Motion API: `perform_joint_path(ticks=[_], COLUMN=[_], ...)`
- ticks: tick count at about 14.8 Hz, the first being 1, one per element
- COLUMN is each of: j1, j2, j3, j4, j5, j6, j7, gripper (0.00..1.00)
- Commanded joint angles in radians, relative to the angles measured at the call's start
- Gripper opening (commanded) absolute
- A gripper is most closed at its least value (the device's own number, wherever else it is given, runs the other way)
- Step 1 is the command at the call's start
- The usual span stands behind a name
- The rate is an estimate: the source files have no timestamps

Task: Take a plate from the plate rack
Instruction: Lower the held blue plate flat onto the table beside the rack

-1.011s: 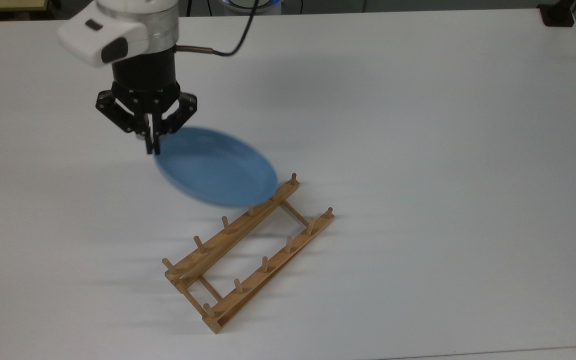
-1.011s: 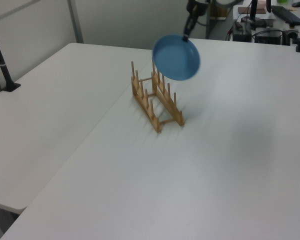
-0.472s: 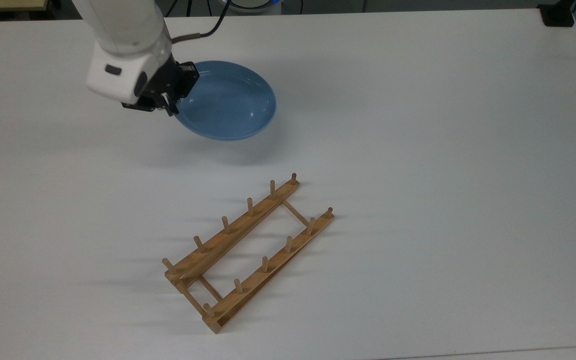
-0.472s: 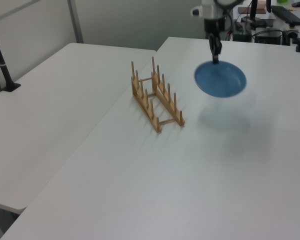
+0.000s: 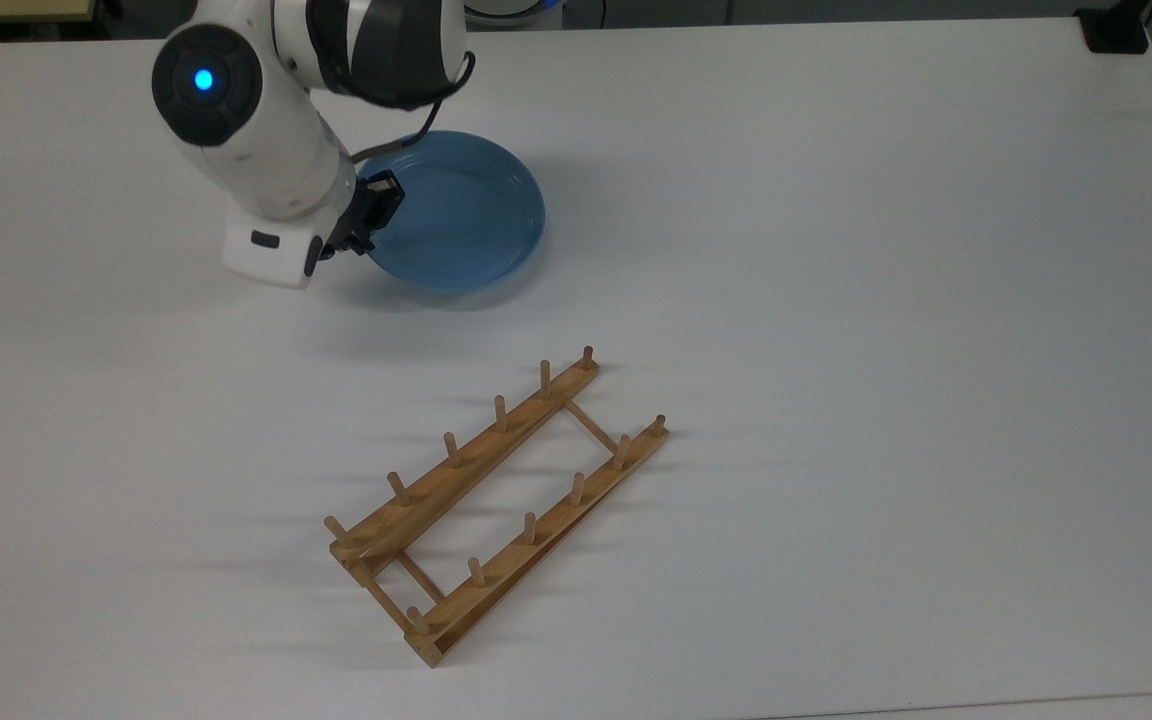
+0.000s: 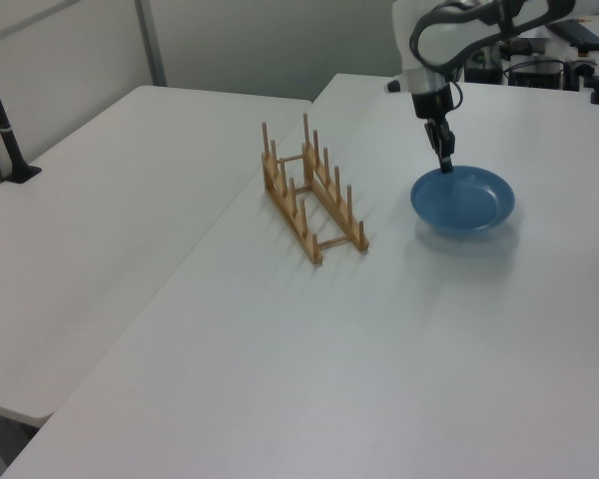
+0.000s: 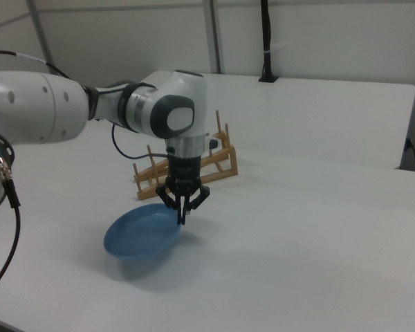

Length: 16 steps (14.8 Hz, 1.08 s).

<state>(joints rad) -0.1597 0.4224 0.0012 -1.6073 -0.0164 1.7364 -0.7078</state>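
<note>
- The plate [image 5: 461, 215]: now tilted and held a little above the white table [image 5: 836, 250], well apart from the plate rack [image 5: 496, 500] toward the top view's upper left; a second ago tilted in the air right above the rack's far end, half a second ago level but higher, by the wide shadow under it.
- In the left view, the plate [image 6: 464, 200] low over the table, with only a thin shadow beneath; not yet resting.
- The gripper [image 7: 182, 216]: pinching the plate's near rim, fingers close together on the edge, pointing straight down in the right view; same pinch as in the earlier pictures.
- The plate rack [image 6: 309, 195]: bare of dishes, unmoved across all the pictures, upright pegs free.
- Meaning for the task: lift-out from the rack done, carry done, lowering near its end.
- Likely left: setting the plate down, opening the jaws and drawing the gripper up off the rim without dragging the plate along.
</note>
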Motion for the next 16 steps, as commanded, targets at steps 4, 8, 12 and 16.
perform_joint_path(ticks=[4,8,12,16], j1=[-0.011,-0.012,-0.011,-0.011], j2=[0.007,0.004,-0.031,-0.167], j3=[-0.003,-0.003,-0.003,-0.004], j4=[-0.069,-0.065,-0.022,-0.006], j5=[0.022,0.021,0.01,0.007], j6=[0.003,-0.015,-0.04,-0.067], j7=[-0.055,-0.047,0.0,0.144], gripper=[0.01,0.42,1.0,1.0])
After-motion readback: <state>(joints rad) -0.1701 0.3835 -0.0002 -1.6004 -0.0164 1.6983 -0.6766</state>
